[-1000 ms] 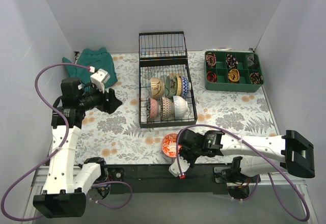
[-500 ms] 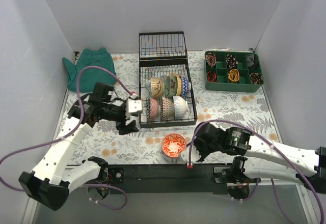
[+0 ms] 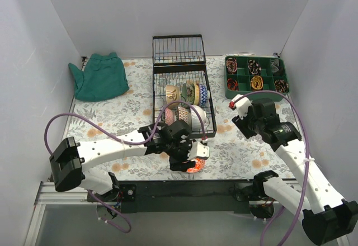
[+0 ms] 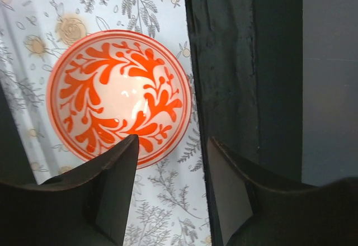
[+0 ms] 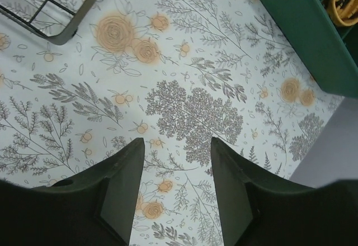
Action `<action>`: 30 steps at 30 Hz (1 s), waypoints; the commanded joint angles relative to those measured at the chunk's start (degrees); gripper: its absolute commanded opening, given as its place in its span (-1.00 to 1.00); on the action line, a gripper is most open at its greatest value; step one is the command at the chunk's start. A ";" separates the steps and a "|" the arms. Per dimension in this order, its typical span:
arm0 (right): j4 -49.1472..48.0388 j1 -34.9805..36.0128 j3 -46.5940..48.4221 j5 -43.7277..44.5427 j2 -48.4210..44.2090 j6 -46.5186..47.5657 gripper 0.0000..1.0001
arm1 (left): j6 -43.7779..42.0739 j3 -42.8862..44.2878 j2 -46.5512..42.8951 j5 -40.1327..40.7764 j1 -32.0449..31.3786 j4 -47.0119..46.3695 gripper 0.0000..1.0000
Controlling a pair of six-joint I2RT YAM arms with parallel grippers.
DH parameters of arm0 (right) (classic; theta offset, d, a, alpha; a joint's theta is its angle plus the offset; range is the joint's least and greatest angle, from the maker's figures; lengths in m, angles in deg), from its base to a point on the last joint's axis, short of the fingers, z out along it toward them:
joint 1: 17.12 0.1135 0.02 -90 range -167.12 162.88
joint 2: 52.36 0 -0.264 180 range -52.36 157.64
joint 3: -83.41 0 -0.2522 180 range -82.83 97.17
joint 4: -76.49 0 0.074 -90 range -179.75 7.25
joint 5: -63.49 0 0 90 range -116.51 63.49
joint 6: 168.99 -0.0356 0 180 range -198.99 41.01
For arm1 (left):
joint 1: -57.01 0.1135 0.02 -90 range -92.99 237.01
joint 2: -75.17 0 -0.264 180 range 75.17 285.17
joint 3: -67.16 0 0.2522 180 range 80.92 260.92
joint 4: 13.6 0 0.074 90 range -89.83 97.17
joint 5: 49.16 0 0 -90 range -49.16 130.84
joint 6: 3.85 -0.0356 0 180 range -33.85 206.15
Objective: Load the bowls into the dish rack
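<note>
While the left gripper (image 4: 172, 140) is hovering with its jaws parted just above the rim of the red-orange bowl (image 4: 119, 95), gripping nothing, that bowl is lying upright on the flowered table (image 3: 123, 112) at its near edge, just in front of the dish rack (image 3: 154, 89). The right gripper (image 5: 178, 141) is hanging open and empty over the table between the rack and the green tray (image 3: 254, 95). Several bowls (image 3: 187, 94) are standing on edge in two rows among the rack's tines, so the job is looking nearly finished. Only this one bowl is waiting to be lifted and slotted in, as far as these views are showing.
</note>
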 commanded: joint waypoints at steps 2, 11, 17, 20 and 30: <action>-2.17 -4.04 1.93 1.37 -2.12 -4.61 0.19 | 7.58 -2.71 -0.52 3.31 -3.40 -4.99 0.01; -2.34 -4.92 1.58 -0.21 -3.18 -3.99 0.20 | 7.76 -4.73 3.08 4.10 -3.93 -8.33 -0.03; -3.22 -5.10 1.14 -0.39 -3.18 -3.91 0.19 | 6.18 -4.30 6.25 4.90 -3.93 -9.65 -0.17; -3.49 -5.27 0.97 -0.38 -3.27 -3.91 0.19 | 5.83 -4.47 6.78 4.19 -3.93 -10.08 -0.24; -6.73 -5.54 -1.05 -0.47 -2.74 -3.38 0.19 | 2.92 -7.01 5.02 4.18 -4.02 -8.85 -0.56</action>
